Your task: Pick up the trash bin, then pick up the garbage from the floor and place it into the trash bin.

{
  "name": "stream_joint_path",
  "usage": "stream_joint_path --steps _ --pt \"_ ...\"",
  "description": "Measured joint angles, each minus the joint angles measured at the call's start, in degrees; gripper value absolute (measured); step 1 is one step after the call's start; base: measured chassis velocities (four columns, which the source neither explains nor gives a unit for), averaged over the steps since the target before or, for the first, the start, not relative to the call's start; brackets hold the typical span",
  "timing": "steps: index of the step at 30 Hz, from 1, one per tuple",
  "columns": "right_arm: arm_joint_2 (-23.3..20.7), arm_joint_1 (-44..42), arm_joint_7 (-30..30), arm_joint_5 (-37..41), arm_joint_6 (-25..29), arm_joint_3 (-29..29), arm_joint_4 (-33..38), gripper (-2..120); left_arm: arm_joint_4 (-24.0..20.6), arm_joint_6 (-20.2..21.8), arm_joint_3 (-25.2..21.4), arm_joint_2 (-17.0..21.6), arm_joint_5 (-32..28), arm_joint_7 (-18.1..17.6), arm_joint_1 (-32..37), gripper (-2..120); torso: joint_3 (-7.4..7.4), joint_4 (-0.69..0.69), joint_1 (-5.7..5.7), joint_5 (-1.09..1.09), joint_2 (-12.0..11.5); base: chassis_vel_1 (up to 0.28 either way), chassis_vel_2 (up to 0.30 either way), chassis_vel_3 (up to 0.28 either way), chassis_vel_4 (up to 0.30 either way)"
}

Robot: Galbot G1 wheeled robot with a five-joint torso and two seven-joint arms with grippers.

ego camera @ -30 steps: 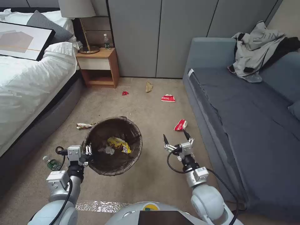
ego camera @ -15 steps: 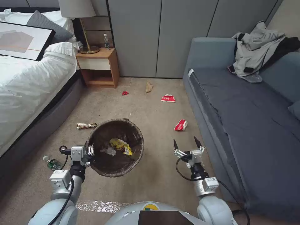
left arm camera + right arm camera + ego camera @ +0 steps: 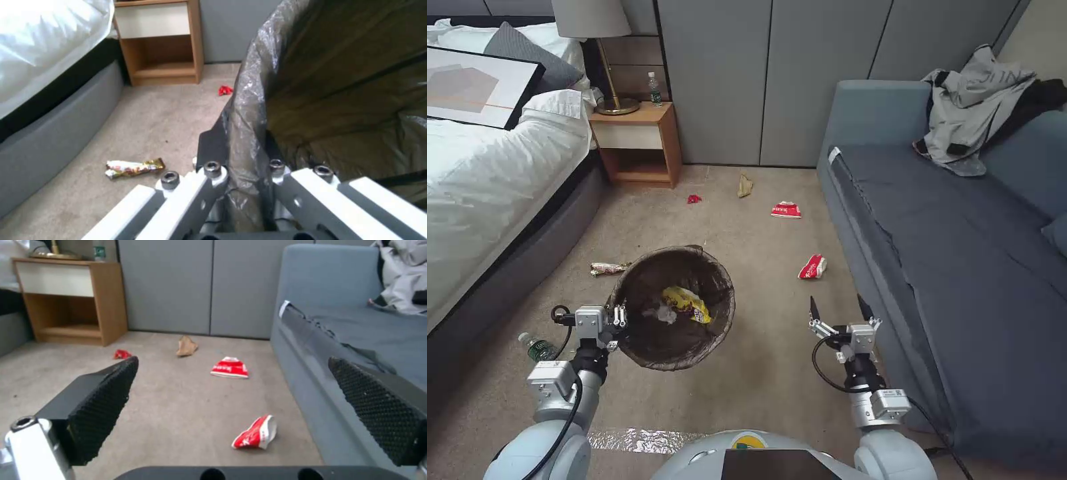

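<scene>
The trash bin (image 3: 720, 283), lined with a dark brown bag, hangs just above the carpet with my left gripper (image 3: 618, 319) shut on its near-left rim (image 3: 249, 110). A yellow wrapper (image 3: 686, 304) and a white tissue wad (image 3: 664, 315) lie inside it. My right gripper (image 3: 838, 307) hovers open beside the sofa, its black pads (image 3: 104, 406) wide apart. Garbage on the floor: a red-and-white packet (image 3: 812, 267) (image 3: 256, 433) just ahead of it, another packet (image 3: 786, 210) (image 3: 230, 367), a tan paper bag (image 3: 744, 185), a small red scrap (image 3: 694, 199), and a shiny brown wrapper (image 3: 608, 268) (image 3: 133, 167) left of the bin.
A bed (image 3: 487, 193) runs along the left and a blue sofa (image 3: 960, 253) with grey-and-black clothing (image 3: 980, 107) along the right. A wooden nightstand (image 3: 637, 143) stands at the back. A water bottle (image 3: 537, 348) lies by my left arm. Open carpet stretches between bin and sofa.
My right gripper has drawn back toward me and to the right, staying open. The left gripper keeps its hold on the bin, which has barely shifted.
</scene>
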Motion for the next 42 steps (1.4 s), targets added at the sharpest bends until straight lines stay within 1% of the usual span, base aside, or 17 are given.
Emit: stream_joint_path --steps 13,38,42 --pt "1.19 -0.32 -0.01 -0.99 -0.18 0.61 1.07 100 0.05 0.06 0.13 0.50 -0.55 0.18 -0.50 0 0.00 0.00 0.00 0.00 0.00 0.000 0.000 0.000 0.000" --pt "0.83 -0.07 0.06 -0.83 -1.13 0.10 1.70 100 0.10 -0.62 0.12 0.50 -0.88 0.15 -0.47 0 0.00 -0.02 0.00 0.01 0.00 -0.010 -0.010 -0.007 -0.011" --pt "0.67 0.07 0.01 -0.81 -1.16 0.04 1.34 100 0.17 -0.94 0.14 0.45 -1.11 -0.20 -0.39 0 0.00 0.01 0.00 0.00 0.00 0.000 0.000 0.000 0.000"
